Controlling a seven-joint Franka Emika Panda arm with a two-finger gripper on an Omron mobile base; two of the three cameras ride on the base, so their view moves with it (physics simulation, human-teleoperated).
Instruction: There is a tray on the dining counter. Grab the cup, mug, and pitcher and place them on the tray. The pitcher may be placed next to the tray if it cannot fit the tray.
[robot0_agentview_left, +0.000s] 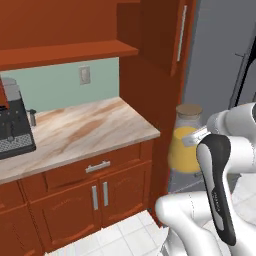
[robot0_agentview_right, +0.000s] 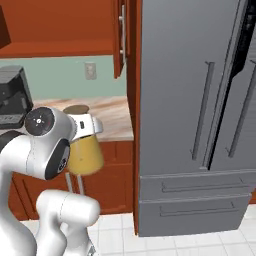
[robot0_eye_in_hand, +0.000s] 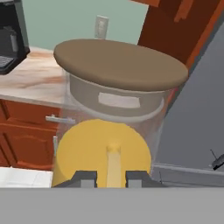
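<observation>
Carrying the pitcher (robot0_eye_in_hand: 109, 131) upright so the orange liquid stays level, the end effector (robot0_eye_in_hand: 110, 178) grips it just below the lid, aloft beyond the coffee-machine counter's (robot0_agentview_left: 85, 132) right edge, beside the fridge (robot0_agentview_right: 190, 100).

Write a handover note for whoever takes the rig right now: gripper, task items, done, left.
Gripper: shut on the clear glass pitcher of orange liquid with a round tan lid, held upright in the air.
Surroundings: the pitcher hangs between the marbled counter with the coffee machine and the grey fridge.
Done: pitcher picked up.
Left: carry it to the tray and set it on or beside it, then do the cup and mug.
</observation>
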